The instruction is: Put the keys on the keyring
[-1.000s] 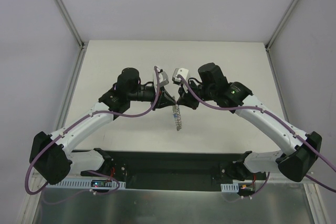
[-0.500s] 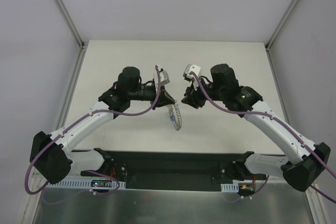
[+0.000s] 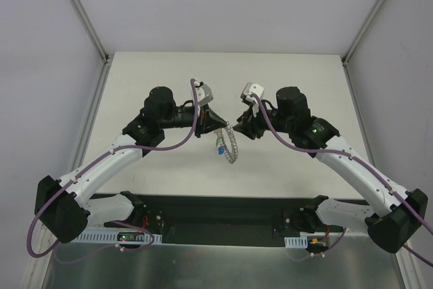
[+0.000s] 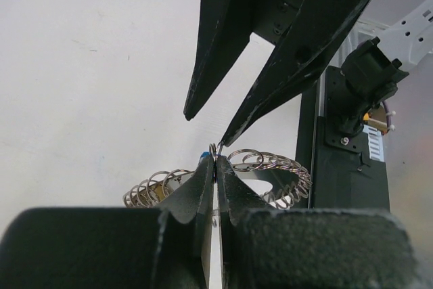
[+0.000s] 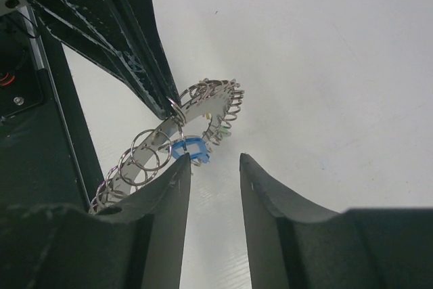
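Note:
The keyring (image 3: 232, 145), a flat grey ring edged with small wire loops, hangs above the white table between the two arms. My left gripper (image 3: 222, 125) is shut on its upper rim; in the left wrist view the pads (image 4: 203, 181) pinch a loop of the keyring (image 4: 277, 167). A blue-headed key (image 3: 220, 148) dangles from the ring, seen close up as the blue key (image 5: 188, 148) beside the keyring (image 5: 196, 107). A pale green key head (image 5: 222, 131) shows behind it. My right gripper (image 5: 213, 160) is open and empty, just right of the ring (image 3: 238, 124).
The black arm mounting plate (image 3: 223, 218) runs along the near table edge. Metal frame posts (image 3: 81, 11) stand at the table's back corners, with white walls around. The right arm's base (image 4: 365, 79) shows in the left wrist view.
My right gripper has opened and drawn back to the right, off the ring. The left gripper stays shut on the ring and has risen slightly; the ring swung and the blue key hangs from it.

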Controlling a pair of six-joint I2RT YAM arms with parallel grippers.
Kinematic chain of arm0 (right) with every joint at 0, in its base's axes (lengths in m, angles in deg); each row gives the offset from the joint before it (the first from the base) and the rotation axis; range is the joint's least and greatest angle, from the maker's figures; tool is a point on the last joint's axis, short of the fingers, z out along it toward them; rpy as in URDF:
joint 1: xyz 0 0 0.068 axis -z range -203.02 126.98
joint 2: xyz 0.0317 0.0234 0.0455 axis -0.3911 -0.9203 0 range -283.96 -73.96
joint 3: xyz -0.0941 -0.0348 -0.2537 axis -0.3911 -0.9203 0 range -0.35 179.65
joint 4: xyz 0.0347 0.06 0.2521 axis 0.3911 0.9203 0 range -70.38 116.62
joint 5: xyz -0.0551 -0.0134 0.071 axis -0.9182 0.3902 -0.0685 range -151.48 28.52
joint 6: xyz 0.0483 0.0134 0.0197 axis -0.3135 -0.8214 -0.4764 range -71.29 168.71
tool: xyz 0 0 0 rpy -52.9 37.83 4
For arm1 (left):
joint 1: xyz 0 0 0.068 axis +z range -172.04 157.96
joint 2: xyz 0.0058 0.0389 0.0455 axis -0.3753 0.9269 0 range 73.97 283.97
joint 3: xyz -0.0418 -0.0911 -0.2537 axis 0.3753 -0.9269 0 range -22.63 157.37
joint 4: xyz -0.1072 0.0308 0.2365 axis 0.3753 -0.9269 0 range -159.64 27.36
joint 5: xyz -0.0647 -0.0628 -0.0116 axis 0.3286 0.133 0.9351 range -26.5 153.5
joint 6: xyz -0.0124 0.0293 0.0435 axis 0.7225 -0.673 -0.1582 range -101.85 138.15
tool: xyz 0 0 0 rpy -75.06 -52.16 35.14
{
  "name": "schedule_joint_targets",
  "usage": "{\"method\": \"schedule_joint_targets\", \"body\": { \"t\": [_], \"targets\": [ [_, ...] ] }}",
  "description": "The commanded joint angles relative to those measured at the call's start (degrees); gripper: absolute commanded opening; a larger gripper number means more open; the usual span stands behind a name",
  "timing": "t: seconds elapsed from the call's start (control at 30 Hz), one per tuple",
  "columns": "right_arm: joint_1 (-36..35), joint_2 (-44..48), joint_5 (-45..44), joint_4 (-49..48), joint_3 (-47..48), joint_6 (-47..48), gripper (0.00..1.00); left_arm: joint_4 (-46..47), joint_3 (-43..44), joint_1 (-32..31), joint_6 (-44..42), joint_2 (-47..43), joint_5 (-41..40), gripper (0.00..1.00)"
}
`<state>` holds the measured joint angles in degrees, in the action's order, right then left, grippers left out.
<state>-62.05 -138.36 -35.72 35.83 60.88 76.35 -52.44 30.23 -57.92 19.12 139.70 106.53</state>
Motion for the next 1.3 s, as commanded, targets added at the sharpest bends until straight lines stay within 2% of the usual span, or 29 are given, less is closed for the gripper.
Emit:
{"method": "schedule_joint_targets", "body": {
  "t": [0.0, 0.63, 0.93, 1.17, 1.27],
  "targets": [
    [-0.09, -0.11, 2.71, -5.31, -0.06, -1.97, 0.38, 7.12, 0.22, 0.72, 2.98, -1.66, 0.66, 0.00],
    [-0.09, 0.15, 5.44, -9.09, 0.20, -5.05, 0.38, 8.44, 0.67, 0.72, 3.77, -1.14, 0.39, 0.00],
    [-0.09, 0.33, 4.39, -9.79, -0.50, -6.63, 0.49, 8.35, 0.40, 0.72, 3.69, -1.66, -0.57, 0.00],
    [-0.09, 3.05, -8.52, -9.88, -1.73, -8.30, 0.51, 8.08, -0.13, 0.72, 3.33, -2.54, -1.10, 0.00],
    [-0.09, 4.46, -9.41, -10.40, -1.90, -9.88, 0.51, 7.74, -0.30, 0.72, 2.90, -2.72, -1.36, 0.00]
  ]
}}
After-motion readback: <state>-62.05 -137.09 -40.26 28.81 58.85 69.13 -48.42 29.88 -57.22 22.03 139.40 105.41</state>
